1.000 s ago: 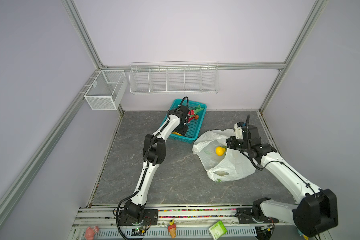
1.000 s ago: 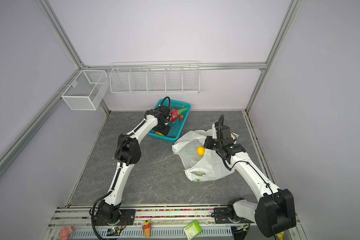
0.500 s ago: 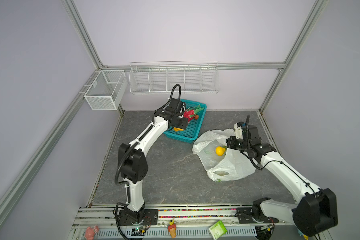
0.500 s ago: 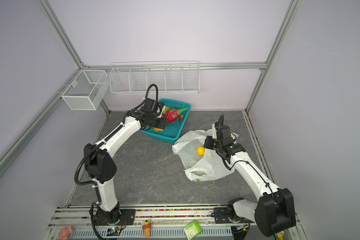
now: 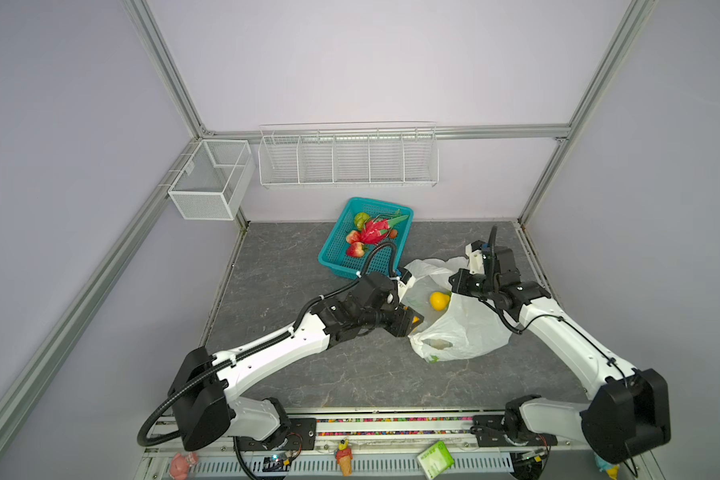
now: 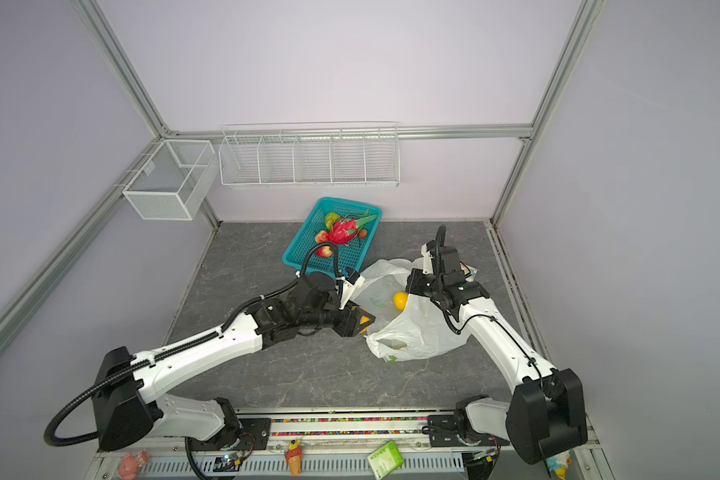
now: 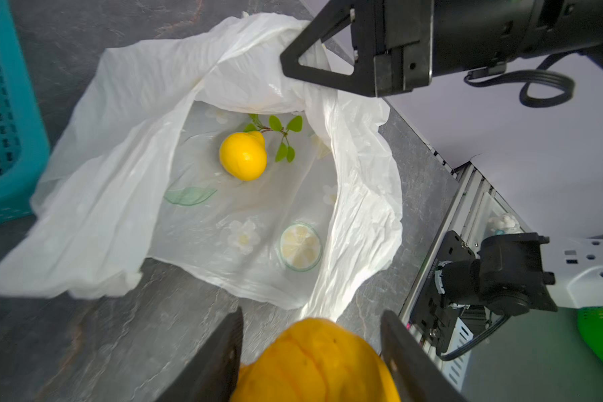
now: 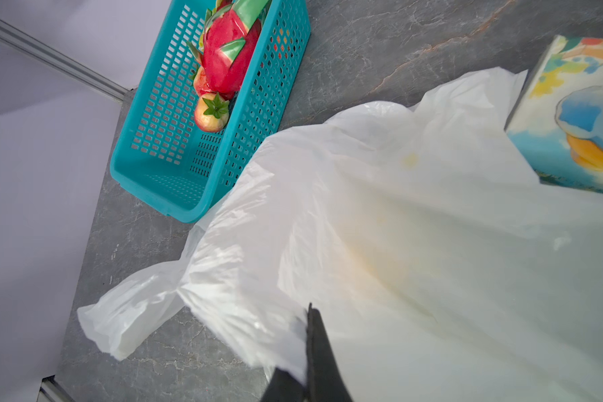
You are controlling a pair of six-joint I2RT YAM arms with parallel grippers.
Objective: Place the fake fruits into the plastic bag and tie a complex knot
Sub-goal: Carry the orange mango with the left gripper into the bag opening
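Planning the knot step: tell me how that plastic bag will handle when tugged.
Probably floppy: the plastic bag sags in crumpled folds where the right hand pinches its rim. Likely very light, being thin and translucent, so it may slide on the table. The lemon inside could roll as it shifts.

The plastic bag [image 7: 112, 115] gapes wide, its far rim pinched up by the right gripper [image 5: 454, 284], with no open tabletop between its mouth and the left gripper [image 7: 310, 315], which clasps an orange [image 7: 314, 365]. A lemon [image 7: 243, 156] sits inside, and the teal basket [image 7: 0, 121] crowds one flank just beside the mouth.
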